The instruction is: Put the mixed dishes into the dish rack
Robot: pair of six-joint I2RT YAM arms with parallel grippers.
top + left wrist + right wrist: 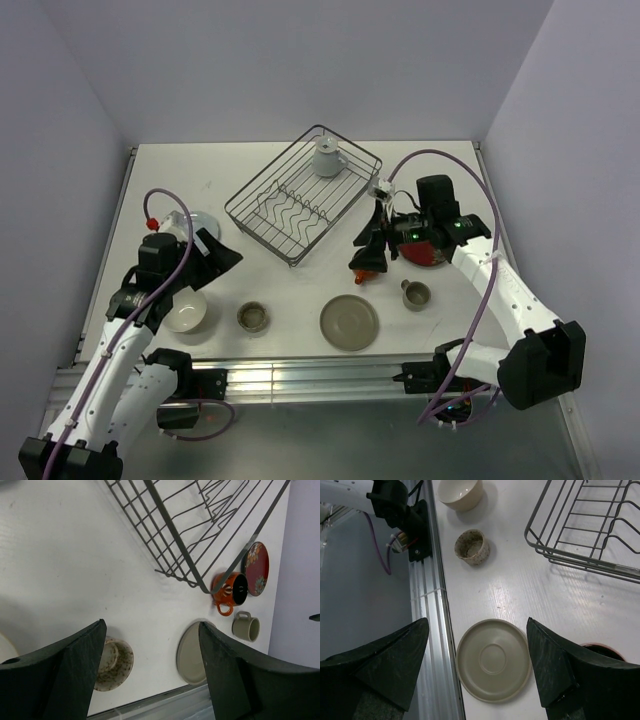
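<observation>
Dish rack: dark wire basket (pixel 303 205) with wavy dividers along its bottom, set at an angle mid-table, towards the far side.
In the rack: one small grey cup (pixel 328 158), at the far end.
Orange-red mug (pixel 229 591): glossy, dark inside, standing upright on the white table (pixel 160 180), just off the rack's near right corner.
Red floral plate (pixel 255 568): flat on the table just beyond the mug, partly under the right arm in the top view.
Beige mug (pixel 246 627): with a handle, near the mug and the olive plate.
Olive-grey plate (pixel 492 660): round, matte, ringed centre, near the table's front edge.
Speckled cup (pixel 471 546): small, beige, left of the olive plate.
Cream bowl (pixel 460 491): left of the speckled cup.
Pale white plate (pixel 203 224): largely hidden under the left arm.
Right gripper (pixel 477 625): jaws spread wide and gripping nothing; it hangs above the orange-red mug, its rim peeping out beside one finger.
Left gripper (pixel 151 627): jaws spread wide and gripping nothing; it hangs over bare table, speckled cup and olive plate below its fingers, rack well ahead.
Count: one rack, three plates, one bowl, four cups and mugs; one dish racked, seven on the table.
</observation>
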